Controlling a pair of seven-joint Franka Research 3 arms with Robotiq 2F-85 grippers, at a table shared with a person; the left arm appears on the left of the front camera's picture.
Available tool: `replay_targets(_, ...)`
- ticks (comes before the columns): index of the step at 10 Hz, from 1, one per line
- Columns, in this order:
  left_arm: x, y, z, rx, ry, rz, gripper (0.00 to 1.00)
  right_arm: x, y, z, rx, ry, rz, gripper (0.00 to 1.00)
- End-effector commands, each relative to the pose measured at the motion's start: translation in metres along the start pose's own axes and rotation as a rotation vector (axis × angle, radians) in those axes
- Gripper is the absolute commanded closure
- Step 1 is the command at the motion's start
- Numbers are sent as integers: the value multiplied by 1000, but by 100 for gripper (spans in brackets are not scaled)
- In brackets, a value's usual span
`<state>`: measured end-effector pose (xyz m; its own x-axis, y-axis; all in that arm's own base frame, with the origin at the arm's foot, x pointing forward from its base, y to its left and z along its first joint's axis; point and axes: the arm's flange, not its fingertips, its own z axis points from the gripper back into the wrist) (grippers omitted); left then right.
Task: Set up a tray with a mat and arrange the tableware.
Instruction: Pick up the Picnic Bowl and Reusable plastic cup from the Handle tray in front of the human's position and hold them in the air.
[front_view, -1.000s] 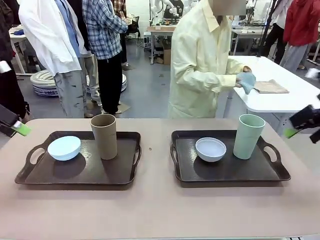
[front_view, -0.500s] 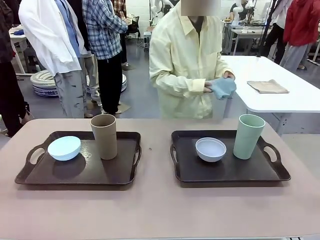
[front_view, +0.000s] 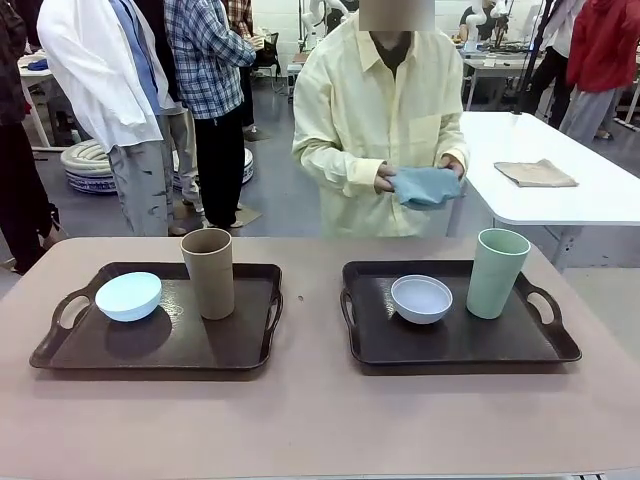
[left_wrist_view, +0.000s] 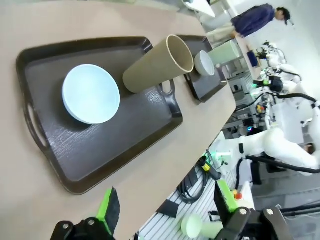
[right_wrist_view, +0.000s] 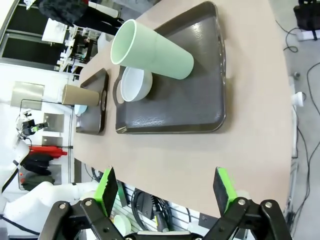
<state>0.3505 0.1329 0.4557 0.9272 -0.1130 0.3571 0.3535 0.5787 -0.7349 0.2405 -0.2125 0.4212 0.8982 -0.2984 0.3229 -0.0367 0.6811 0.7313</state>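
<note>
**Observer:** Your left gripper (left_wrist_view: 167, 205) was spread wide at the bottom edge of the left wrist view and held nothing. Your right gripper (right_wrist_view: 165, 186), at the bottom of the right wrist view, was just as wide and just as empty.

**Operator:** And the tableware?

**Observer:** In the front view you had two dark trays side by side on the tan table (front_view: 320, 425). The left tray (front_view: 150, 362) sat in the left half of the frame. It carried the light blue bowl (front_view: 128, 295) near its left handle and the tan cup (front_view: 208, 272) upright just right of the bowl. The right tray (front_view: 460, 360) sat in the right half. It held the white bowl (front_view: 421, 298) at its centre and the pale green cup (front_view: 497, 272) upright beside it, toward the right handle.

**Operator:** Any mat?

**Observer:** You had a person (front_view: 375, 120) at upper centre, behind the table, holding a folded blue cloth (front_view: 425, 185) in both hands. The cloth was clear of both trays.
</note>
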Motion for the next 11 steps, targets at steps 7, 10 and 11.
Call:
replay_targets(7, -1, 6, -1, -28, -9, 9, 0, 0, 2, 3, -15, 2, 9, 0)
replay_targets(10, -1, 6, -1, -28, -9, 9, 0, 0, 2, 3, -15, 2, 9, 0)
replay_targets(11, -1, 6, -1, -28, -9, 9, 0, 0, 2, 3, -15, 2, 9, 0)
